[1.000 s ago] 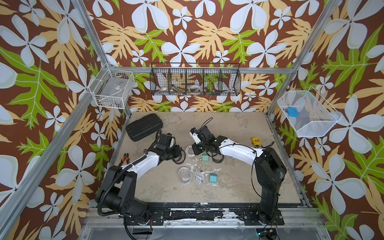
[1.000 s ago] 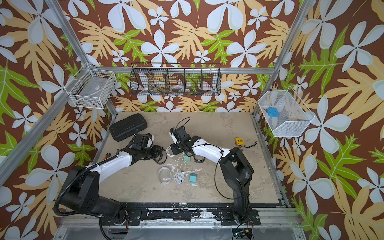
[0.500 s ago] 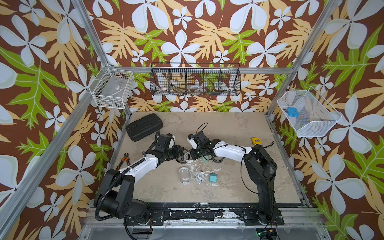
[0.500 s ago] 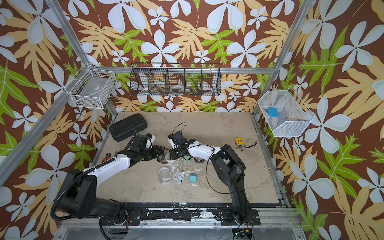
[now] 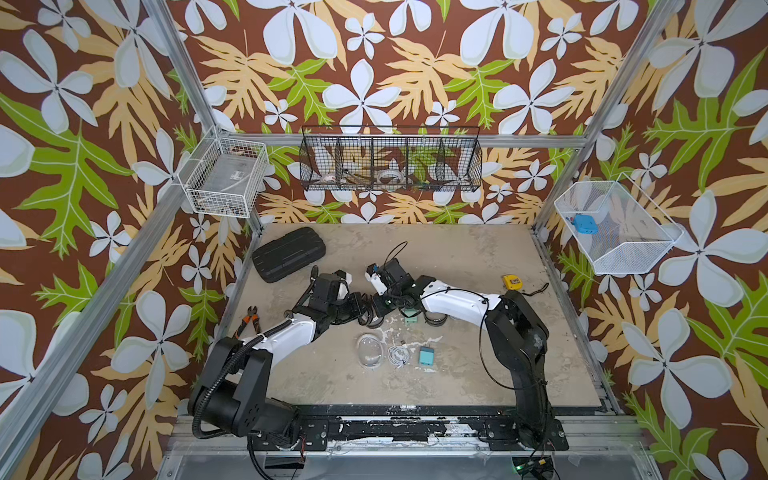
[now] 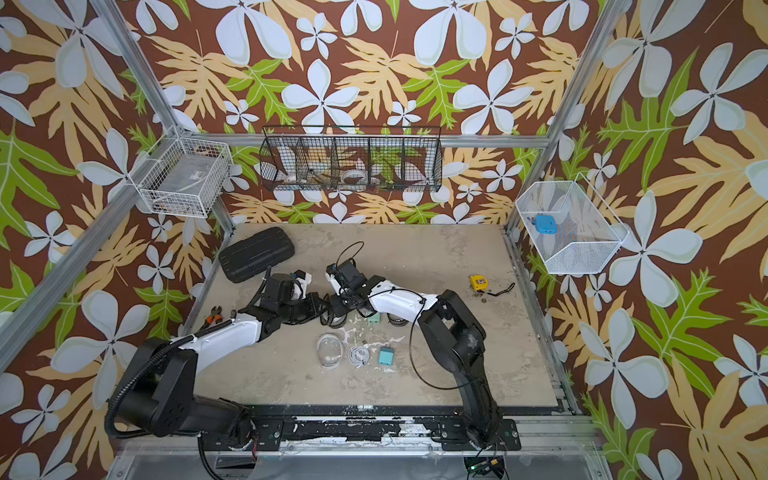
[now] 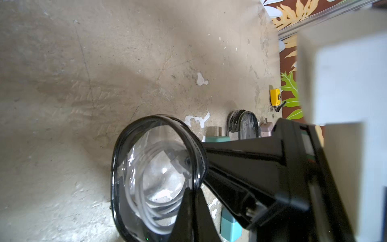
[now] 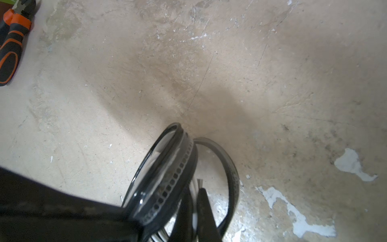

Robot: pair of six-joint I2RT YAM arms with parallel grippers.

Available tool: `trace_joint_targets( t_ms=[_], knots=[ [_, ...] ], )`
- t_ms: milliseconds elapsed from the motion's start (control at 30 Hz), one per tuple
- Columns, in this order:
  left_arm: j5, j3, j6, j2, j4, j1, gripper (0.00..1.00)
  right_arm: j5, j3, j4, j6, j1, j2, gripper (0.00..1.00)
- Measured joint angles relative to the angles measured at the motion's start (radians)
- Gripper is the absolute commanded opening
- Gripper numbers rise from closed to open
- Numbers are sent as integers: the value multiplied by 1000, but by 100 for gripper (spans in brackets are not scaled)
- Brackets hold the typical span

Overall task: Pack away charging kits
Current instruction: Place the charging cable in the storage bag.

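Observation:
At mid-table a black-rimmed clear pouch (image 5: 371,316) (image 6: 328,318) hangs open between both arms. My left gripper (image 7: 192,190) is shut on its rim (image 7: 155,167); a coiled white cable lies inside. My right gripper (image 8: 195,189) reaches into the pouch mouth (image 8: 167,167), shut on a white cable strand (image 8: 194,215). On the table lie a mint green plug (image 5: 410,322), a second black-rimmed pouch (image 5: 435,320), a clear pouch (image 5: 369,351), a coiled white cable (image 5: 397,356) and a teal plug (image 5: 426,356). A pink plug (image 7: 266,127) shows behind the second pouch.
A black ribbed hard case (image 5: 289,253) lies at the back left, pliers (image 5: 249,318) near the left edge, a yellow tape measure (image 5: 512,281) at the right. Wire baskets (image 5: 226,178) (image 5: 390,160) hang on the walls; a white mesh basket (image 5: 615,228) holds a blue gadget.
My right gripper has moved left to meet the left gripper at the pouch, and its elbow has drawn in. The left arm has shifted slightly.

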Motion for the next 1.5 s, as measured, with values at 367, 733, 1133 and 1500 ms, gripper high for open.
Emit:
trace_joint_targets(
  t_ms=[367, 733, 1133, 1500],
  knots=[
    [12, -12, -19, 2, 39, 8, 0, -27, 26, 20, 37, -39, 74, 0],
    [22, -37, -30, 30, 86, 8, 0, -88, 35, 50, 118, -68, 94, 0],
    [36, -57, -55, 61, 147, 8, 0, -209, 42, 96, 269, -78, 148, 0],
    [64, -72, -74, 72, 178, 8, 0, -281, 55, 144, 370, -79, 179, 0]
  ],
)
